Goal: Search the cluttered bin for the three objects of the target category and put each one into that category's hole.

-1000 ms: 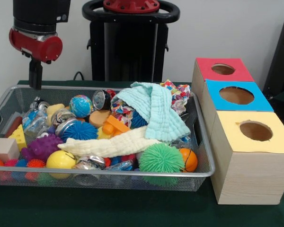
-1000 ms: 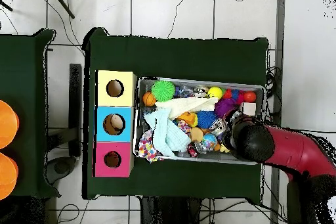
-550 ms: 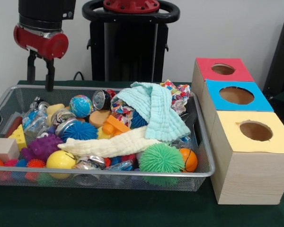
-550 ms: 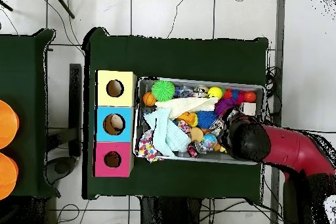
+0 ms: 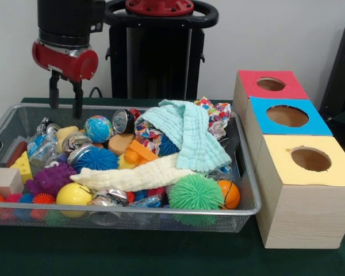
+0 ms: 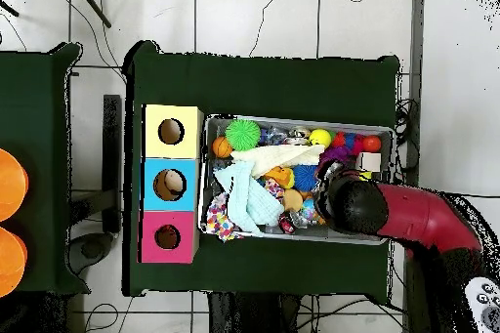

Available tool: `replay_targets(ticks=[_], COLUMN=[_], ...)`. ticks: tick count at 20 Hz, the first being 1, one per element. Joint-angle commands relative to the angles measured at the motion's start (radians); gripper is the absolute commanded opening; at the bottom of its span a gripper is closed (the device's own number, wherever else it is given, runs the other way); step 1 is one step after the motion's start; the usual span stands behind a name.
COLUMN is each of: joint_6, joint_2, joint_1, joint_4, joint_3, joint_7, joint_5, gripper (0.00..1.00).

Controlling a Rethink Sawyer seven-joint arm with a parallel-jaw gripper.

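hovering above the far left part of the wire mesh bin (image 5: 244, 210), the tool (image 5: 65, 98) has its two fingers spread and holds nothing. below and just beside it: globe ball (image 5: 98, 128), crushed can (image 5: 124, 121), silvery wrappers. mint green cloth (image 5: 190, 135) is draped over the right part of the heap, a cream cloth (image 5: 138, 176) across the front, a patterned cloth (image 5: 215, 118) at the right rim; they cover whatever lies beneath. green spiky ball (image 5: 195, 193), orange ball (image 5: 230, 194), yellow ball (image 5: 73, 194), purple spiky toy (image 5: 49, 179) along the near side. on the green worktop (image 6: 264, 80), yellow box (image 5: 307, 190), blue box (image 5: 287, 118) and red box (image 5: 270, 85) stand right of the bin, each with a round hole on top.
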Motion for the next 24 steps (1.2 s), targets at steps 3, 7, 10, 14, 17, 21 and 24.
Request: replay_targets(ticks=[3,7,10,14,17,21,24], joint_6=[-0.004,-0.041,-0.078,-0.177,-0.273,-0.399,-0.439], joint_2=[0.104,0.121,0.14,0.214,0.302,0.441,0.491], joint_1=[0.073,0.121,0.152,0.161,0.171,0.169,0.168], joint_4=[0.083,0.089,0.093,0.099,0.076,0.022,-0.01], joint_3=[0.071,0.044,0.026,0.029,0.025,0.024,0.025], joint_7=[0.075,0.125,0.158,0.169,0.18,0.177,0.157], joint_5=[0.069,0.091,0.106,0.119,0.123,0.127,0.134], gripper=[1.0,1.0,1.0,1.0,1.0,1.0,1.0])
